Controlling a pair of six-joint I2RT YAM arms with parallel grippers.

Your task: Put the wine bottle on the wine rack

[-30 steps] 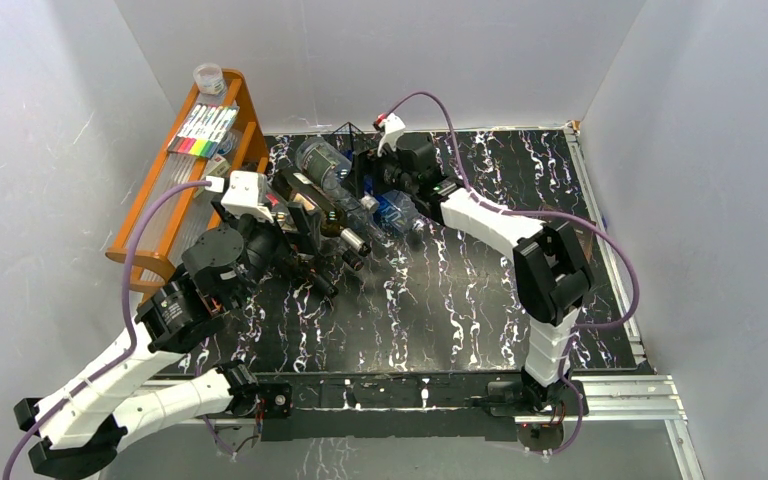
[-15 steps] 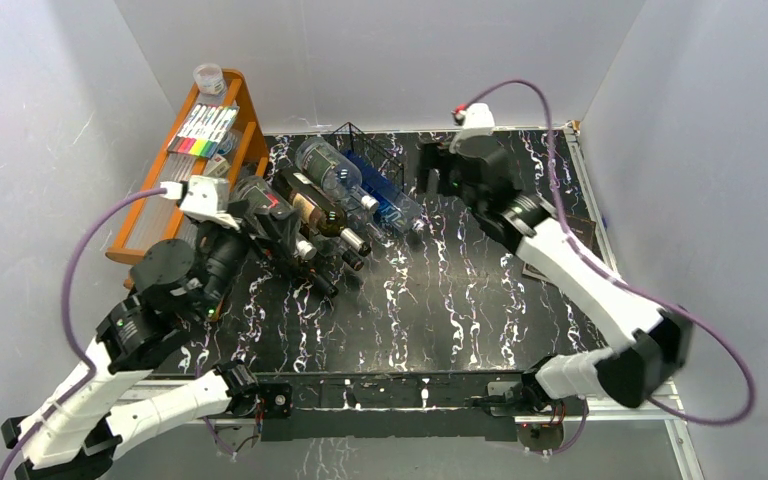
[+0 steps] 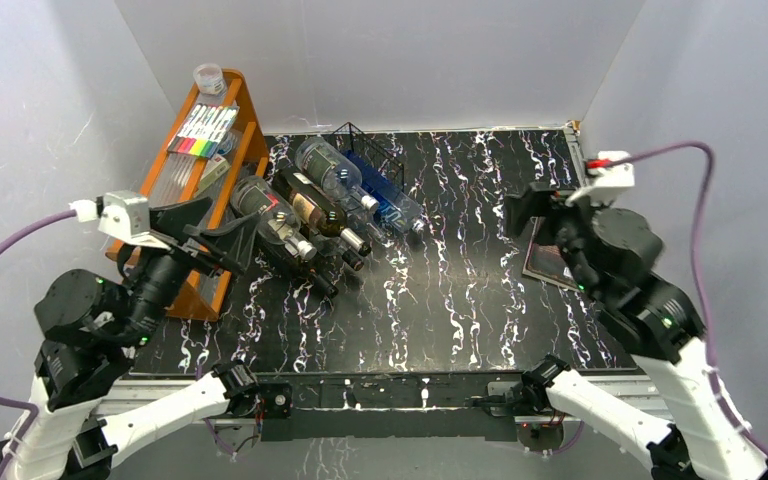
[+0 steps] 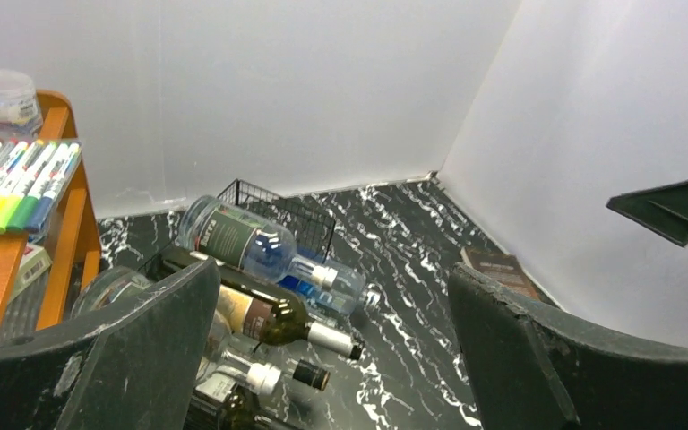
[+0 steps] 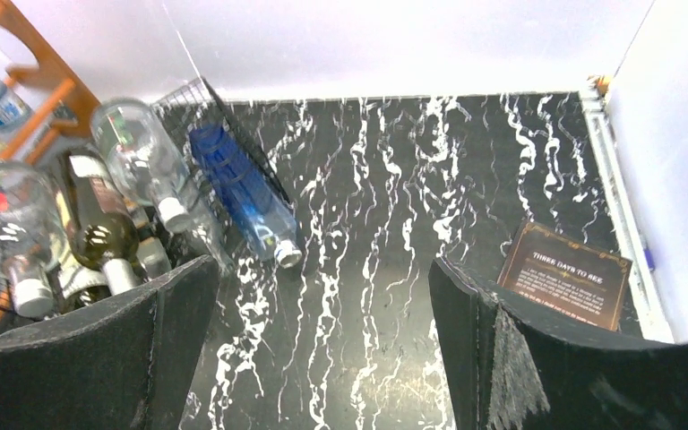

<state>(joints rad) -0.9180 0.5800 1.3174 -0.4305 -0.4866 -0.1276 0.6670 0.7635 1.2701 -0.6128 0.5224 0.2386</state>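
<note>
Several bottles lie on their sides in the wine rack [image 3: 358, 137] at the far left of the table [image 3: 450, 300], necks pointing toward the near right. The dark wine bottle [image 3: 316, 209] with the cream label rests in the rack's cradle between two clear bottles, one [image 3: 326, 166] on its far side and one [image 3: 265, 208] on its near side, while a blue bottle [image 3: 385, 197] lies along the rack's right edge by the upright grid. Just left of the rack stands an orange shelf [image 3: 250, 112] carrying markers [image 3: 205, 130] and a small jar [image 3: 208, 78]. The left gripper [image 3: 226, 222] hangs near the rack's near-left end, fingers spread wide and holding nothing. The right gripper [image 3: 543, 206] (equally spread and empty) hovers well apart over the right side, above a dark card [image 3: 550, 265].
</note>
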